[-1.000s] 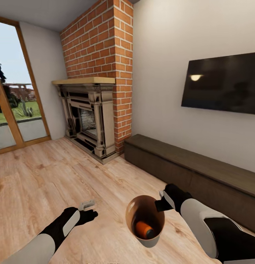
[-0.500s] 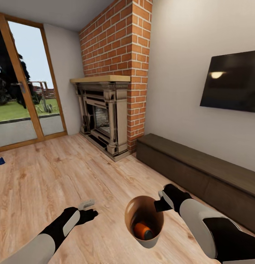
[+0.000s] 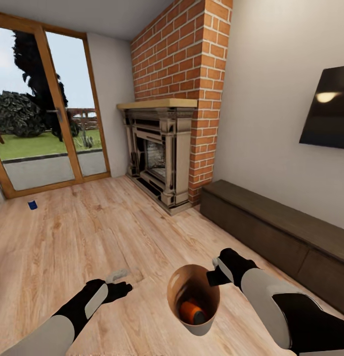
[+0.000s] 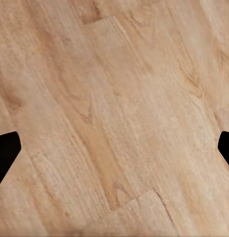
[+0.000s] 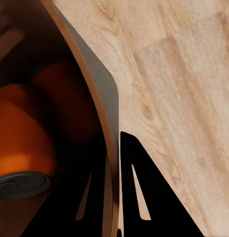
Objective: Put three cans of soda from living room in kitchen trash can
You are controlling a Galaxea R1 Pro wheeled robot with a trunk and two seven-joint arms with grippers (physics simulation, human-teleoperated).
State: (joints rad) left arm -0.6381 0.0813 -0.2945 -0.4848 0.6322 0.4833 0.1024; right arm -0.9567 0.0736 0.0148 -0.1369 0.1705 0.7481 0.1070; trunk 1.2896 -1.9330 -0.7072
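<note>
We recorded the scene from left to right. At the far left stood a glass door point(image 3: 43, 109) with a wooden frame, with grass and trees outside. On the wood floor point(image 3: 93, 232) near that door lay a small dark blue can point(image 3: 32, 204), well apart from both arms. Further right we noted the brick fireplace point(image 3: 164, 148), a long dark low cabinet point(image 3: 271, 232) along the wall, and a wall TV point(image 3: 330, 111) at the right edge.

In the foreground, the left gripper point(image 3: 123, 280) hung over bare floor. In the left wrist view its two dark fingertips point(image 4: 6, 153) sat at opposite edges with only floorboards between them, so we logged it as spread wide and holding nothing.

To its right, the bin point(image 3: 193, 296) was held off the floor, tilted toward the camera, copper-brown inside. An orange can point(image 3: 193, 311) lay at its bottom. The right wrist view showed orange cans point(image 5: 25, 143) inside, one with its grey end visible. The right gripper point(image 3: 215, 275) pinched the bin's rim, one finger point(image 5: 144, 192) outside the wall and one inside, closed on it.
</note>
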